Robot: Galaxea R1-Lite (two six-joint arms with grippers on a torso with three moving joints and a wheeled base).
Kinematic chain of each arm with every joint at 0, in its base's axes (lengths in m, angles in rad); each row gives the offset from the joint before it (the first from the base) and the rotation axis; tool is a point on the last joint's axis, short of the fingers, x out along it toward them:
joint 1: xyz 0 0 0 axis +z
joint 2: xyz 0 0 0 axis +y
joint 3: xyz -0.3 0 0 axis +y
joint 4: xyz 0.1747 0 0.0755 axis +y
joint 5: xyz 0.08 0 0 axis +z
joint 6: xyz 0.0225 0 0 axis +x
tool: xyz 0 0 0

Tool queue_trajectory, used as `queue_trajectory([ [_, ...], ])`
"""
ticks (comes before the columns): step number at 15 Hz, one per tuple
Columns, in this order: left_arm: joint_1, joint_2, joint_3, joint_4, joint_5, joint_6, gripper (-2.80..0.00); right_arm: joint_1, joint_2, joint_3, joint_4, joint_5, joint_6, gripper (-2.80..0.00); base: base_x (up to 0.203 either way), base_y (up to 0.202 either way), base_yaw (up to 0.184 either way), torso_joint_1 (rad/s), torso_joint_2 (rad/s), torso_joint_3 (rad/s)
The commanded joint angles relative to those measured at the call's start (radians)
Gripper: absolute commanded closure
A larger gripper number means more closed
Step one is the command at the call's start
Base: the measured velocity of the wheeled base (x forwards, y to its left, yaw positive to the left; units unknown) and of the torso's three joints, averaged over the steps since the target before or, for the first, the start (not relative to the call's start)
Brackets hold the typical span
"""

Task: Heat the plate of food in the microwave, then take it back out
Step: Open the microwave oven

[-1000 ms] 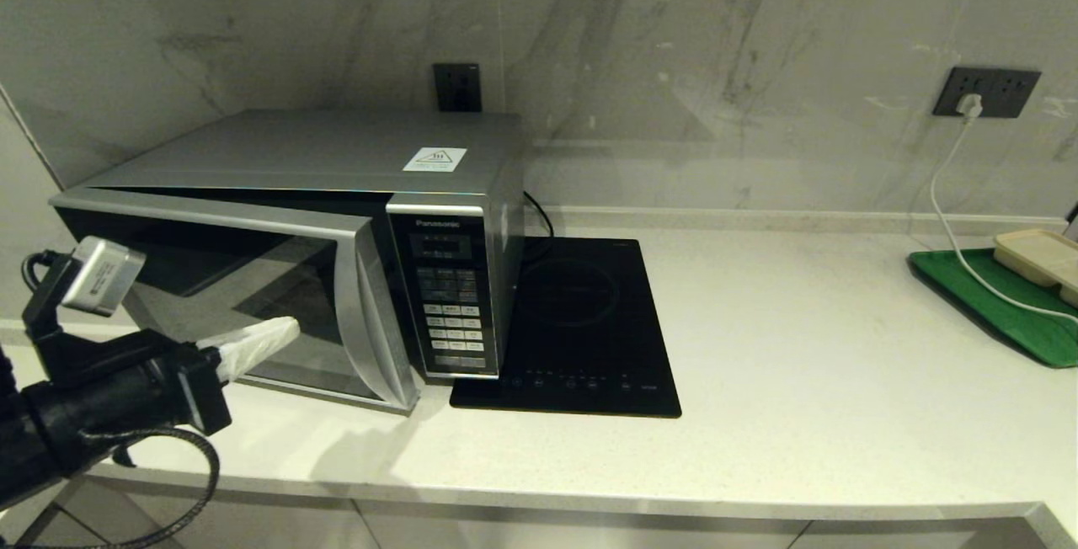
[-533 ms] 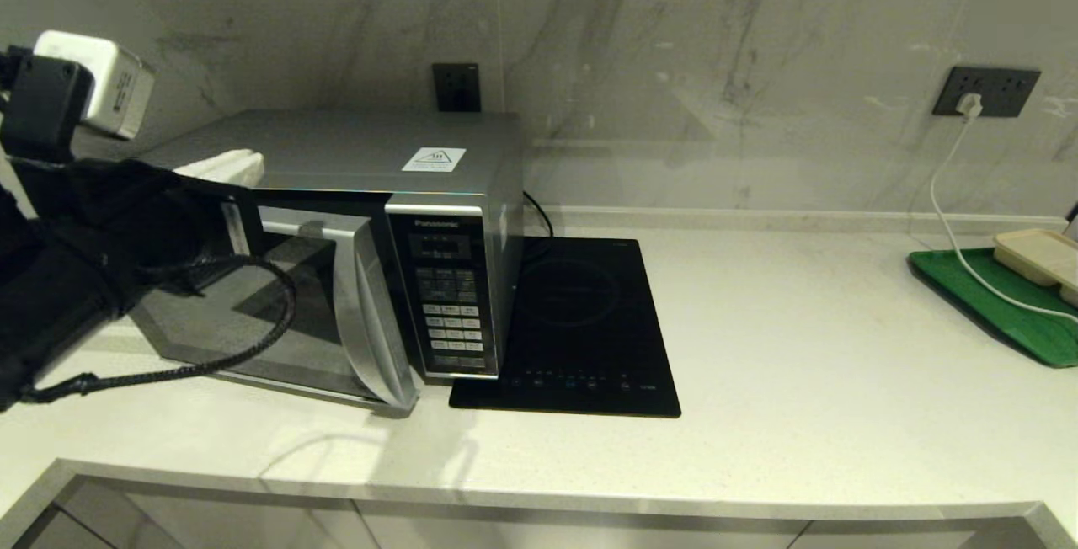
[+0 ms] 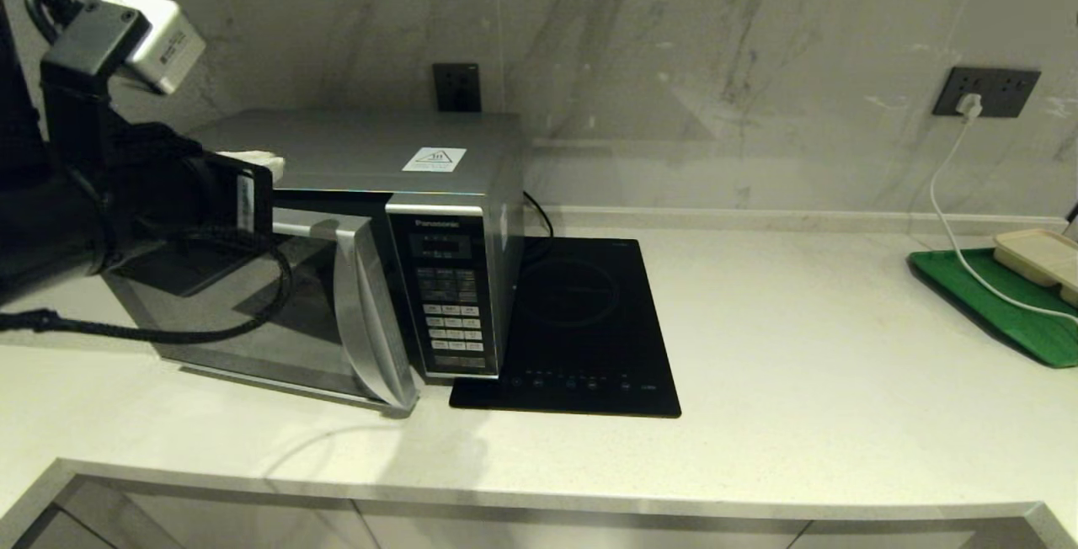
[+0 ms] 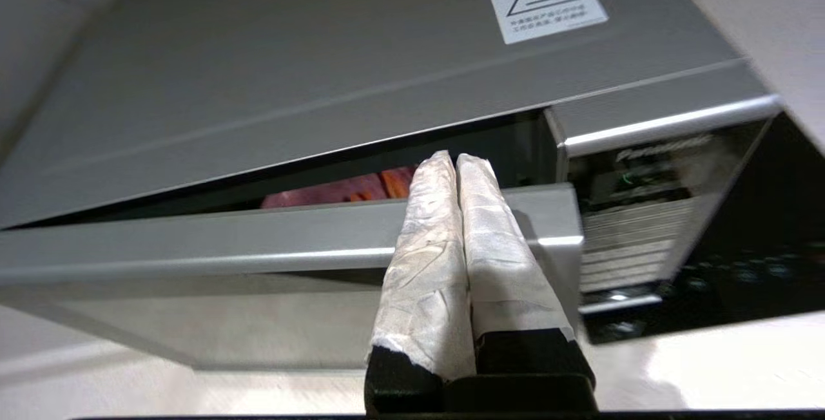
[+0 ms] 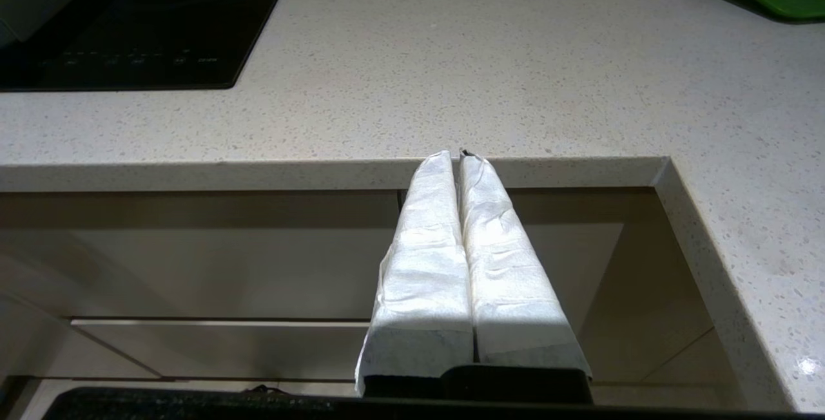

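Observation:
The silver Panasonic microwave [image 3: 379, 145] stands at the counter's left with its dark glass door [image 3: 278, 313] a little ajar. Through the gap above the door's top edge, a strip of the lilac plate of food [image 4: 335, 189] with orange fries shows inside the microwave. My left gripper [image 3: 265, 163] [image 4: 456, 161] is shut and empty, its white-wrapped fingertips over the door's top edge near the keypad panel [image 3: 446, 305]. My right gripper [image 5: 456, 157] is shut and empty, held above the level of the counter's front edge; it is out of the head view.
A flat black induction cooktop [image 3: 581, 330] lies right of the microwave. A green tray [image 3: 1002, 305] with a beige compartment tray [image 3: 1040, 254] sits at the far right, crossed by a white cable [image 3: 947, 195] plugged into a wall socket.
My left arm rose from low in front of the door to the level of its top edge and moved a little rightward. The door stayed a little ajar.

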State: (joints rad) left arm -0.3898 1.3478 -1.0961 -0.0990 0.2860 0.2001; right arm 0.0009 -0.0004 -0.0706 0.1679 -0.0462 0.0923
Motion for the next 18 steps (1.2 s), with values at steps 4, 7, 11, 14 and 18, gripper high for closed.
queue_trajectory([
  [4,-0.006,0.188,-0.367,0.458,0.006,-0.215,0.0,0.001,0.0,0.0,0.001,0.0,0.0,0.0,0.0,0.0,0.0,0.0,0.0,0.0],
  [7,-0.007,0.264,-0.451,0.585,0.009,-0.317,0.0,0.001,0.0,0.0,0.001,0.0,0.0,0.0,0.0,0.0,0.0,0.0,0.0,0.0],
  [11,-0.009,0.31,-0.516,0.605,0.006,-0.371,0.0,0.001,0.0,0.0,0.001,0.0,0.001,0.0,0.0,0.0,0.0,0.0,0.0,0.0],
  [14,-0.008,0.333,-0.51,0.599,0.007,-0.379,0.0,0.001,0.0,0.0,0.001,0.0,0.0,0.0,0.0,0.0,0.0,0.0,0.0,0.0],
  [18,-0.009,0.352,-0.508,0.601,0.013,-0.398,0.0,0.0,0.0,0.0,0.001,0.001,0.0,0.0,0.0,0.0,0.0,0.0,0.0,0.0],
])
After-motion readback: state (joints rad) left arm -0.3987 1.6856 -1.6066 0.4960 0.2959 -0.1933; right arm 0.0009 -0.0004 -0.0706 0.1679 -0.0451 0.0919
